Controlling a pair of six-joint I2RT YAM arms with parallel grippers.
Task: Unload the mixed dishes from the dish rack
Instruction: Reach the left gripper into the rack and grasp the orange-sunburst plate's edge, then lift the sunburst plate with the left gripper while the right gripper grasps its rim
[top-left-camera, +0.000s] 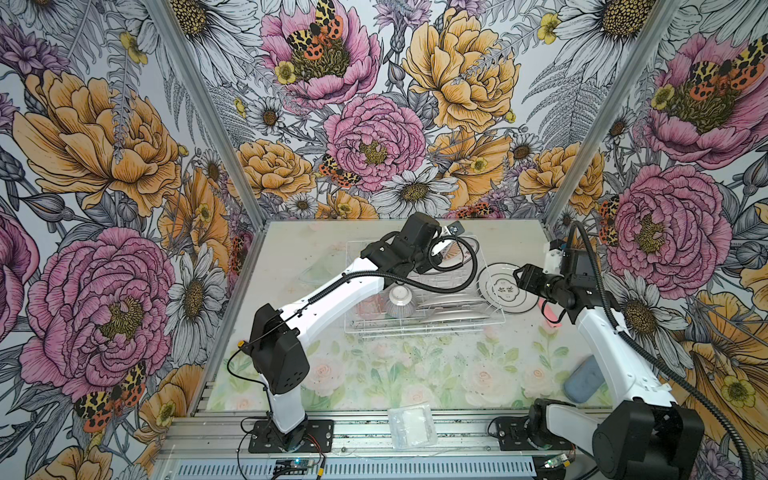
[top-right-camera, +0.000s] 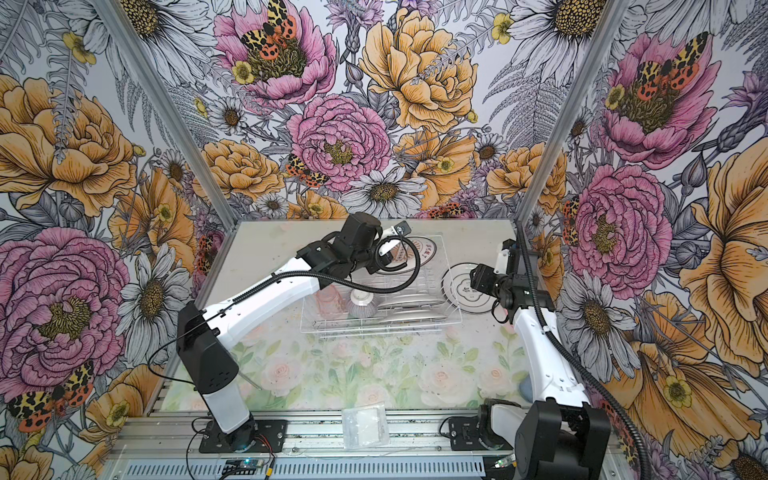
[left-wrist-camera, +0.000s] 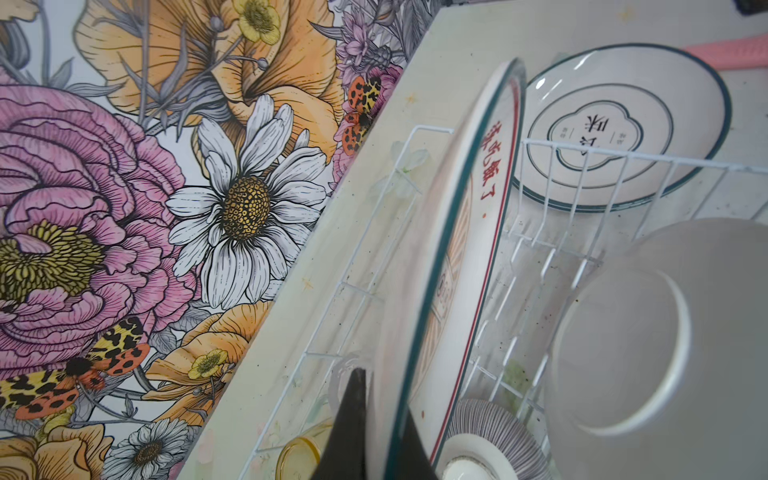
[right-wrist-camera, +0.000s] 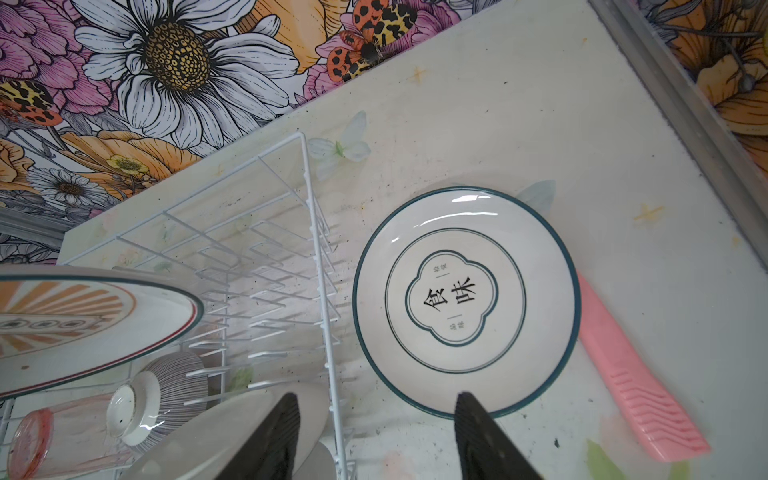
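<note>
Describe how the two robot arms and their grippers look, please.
Both the left arm and the right arm have smooth white links joined by boxy black joint housings. A black corrugated cable hose runs along each. The right gripper has black wedge-shaped fingers with ribbed inner faces; those of the left gripper are black too.

Top views: high above the near edge, looking down over the whole surface (top-left-camera: 415, 365).
My left wrist: very close, sighting along the upright plate (left-wrist-camera: 453, 249) at the dish rack (left-wrist-camera: 623, 153).
My right wrist: near, looking down on the flat plate (right-wrist-camera: 465, 232) beside the rack.
Shared: both wrists see that flat plate.
</note>
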